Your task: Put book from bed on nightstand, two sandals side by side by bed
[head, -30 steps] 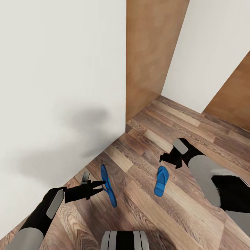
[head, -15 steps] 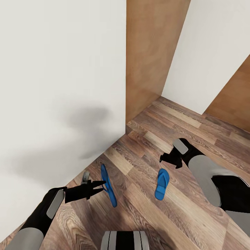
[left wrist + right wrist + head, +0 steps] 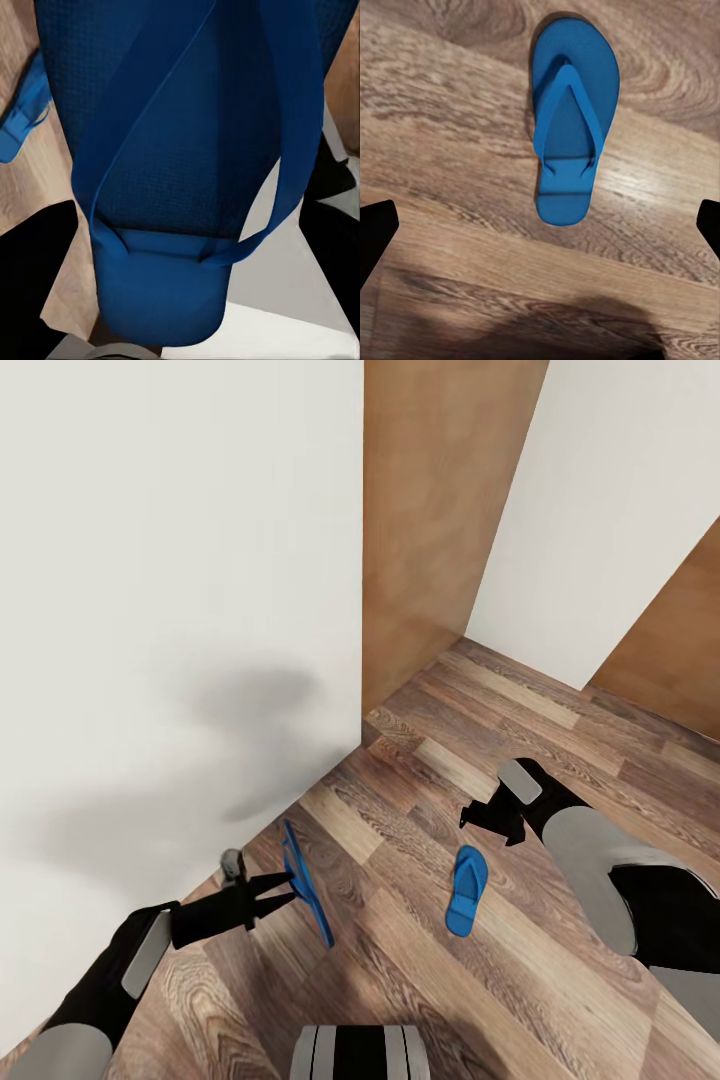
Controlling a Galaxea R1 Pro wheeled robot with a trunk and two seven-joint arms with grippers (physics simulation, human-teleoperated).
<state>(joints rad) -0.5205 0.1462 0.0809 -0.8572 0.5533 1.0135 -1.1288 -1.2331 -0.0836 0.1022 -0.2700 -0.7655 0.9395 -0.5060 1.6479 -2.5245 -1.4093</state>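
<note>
The left gripper (image 3: 283,888) is closed on one blue sandal (image 3: 305,880), held on edge above the wooden floor (image 3: 560,700). The right gripper (image 3: 490,822) hangs with its fingers spread and empty, and the second sandal (image 3: 466,890) lies flat on the floor just below it.

floor (image 3: 560,700): wood planks | walls (image 3: 180,560): white | panel (image 3: 430,520): tan wood

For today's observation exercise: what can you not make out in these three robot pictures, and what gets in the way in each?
- Left wrist view: the held sandal covers most of the floor.
- Head view: that sandal is edge-on, so its straps are unreadable.
- Right wrist view: the right gripper's fingers are cut off by the picture's edges.
</note>
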